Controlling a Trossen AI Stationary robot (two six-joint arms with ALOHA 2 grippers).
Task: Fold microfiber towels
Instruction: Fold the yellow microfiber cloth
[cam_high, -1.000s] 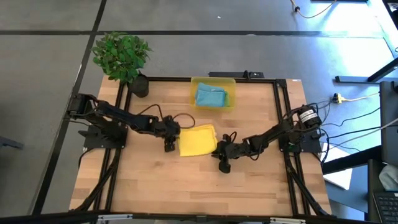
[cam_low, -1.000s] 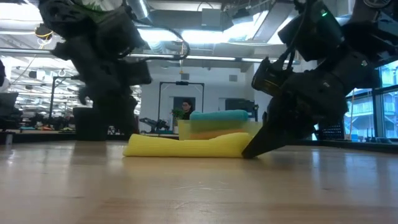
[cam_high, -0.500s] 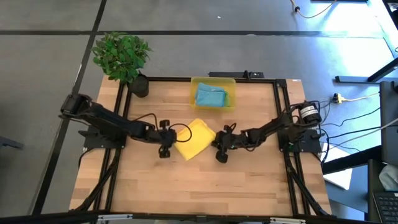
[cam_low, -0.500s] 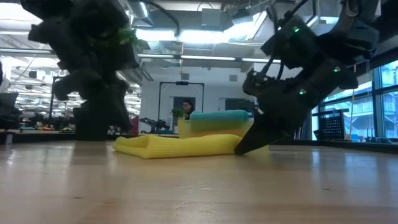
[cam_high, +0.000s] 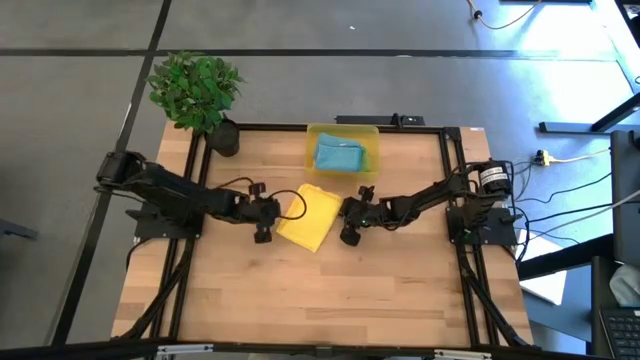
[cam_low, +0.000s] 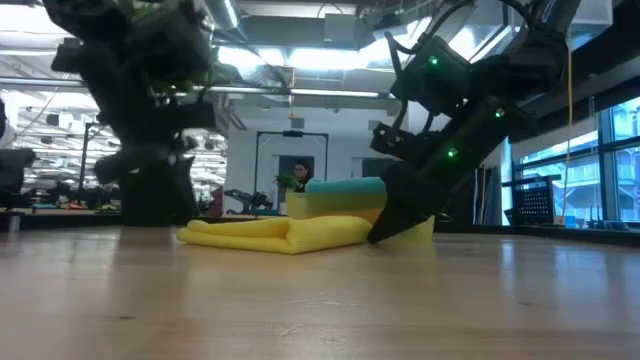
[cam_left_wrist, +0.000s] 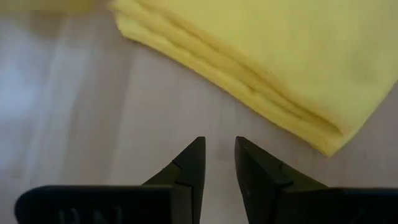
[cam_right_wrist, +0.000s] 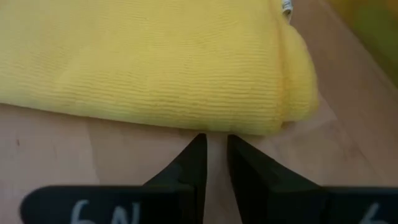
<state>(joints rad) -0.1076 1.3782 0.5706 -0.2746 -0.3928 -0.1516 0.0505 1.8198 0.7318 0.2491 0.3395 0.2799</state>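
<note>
A folded yellow towel (cam_high: 308, 218) lies flat on the wooden table, turned cornerwise like a diamond; it also shows in the low view (cam_low: 300, 233). My left gripper (cam_left_wrist: 219, 146) hovers just off the towel's left side (cam_high: 266, 230). Its fingers stand a narrow gap apart with nothing between them, clear of the layered edge (cam_left_wrist: 261, 102). My right gripper (cam_right_wrist: 213, 140) is at the towel's right side (cam_high: 347, 232), fingers also a narrow gap apart. A teal towel (cam_high: 340, 155) lies in the yellow bin (cam_high: 312, 135). My right gripper sets both fingertips (cam_right_wrist: 198, 144) against the yellow towel's rounded folded edge (cam_right_wrist: 214, 127), with nothing between them. The fingers slant down from the table's right side, their tips low at the table (cam_low: 378, 236). The towel lies flat on the wood.
The translucent yellow bin stands at the far middle, with a teal towel over an orange one (cam_low: 340, 212). A potted plant (cam_high: 195, 90) stands at the far left corner. Bare wood stretches along the table's near half (cam_high: 320, 300).
My right gripper has gone toward the far edge and a little left, against the yellow towel. The towel has turned about on the table from square-on to cornerwise and slid slightly left. My left gripper has drawn back a little from the towel's left side.
</note>
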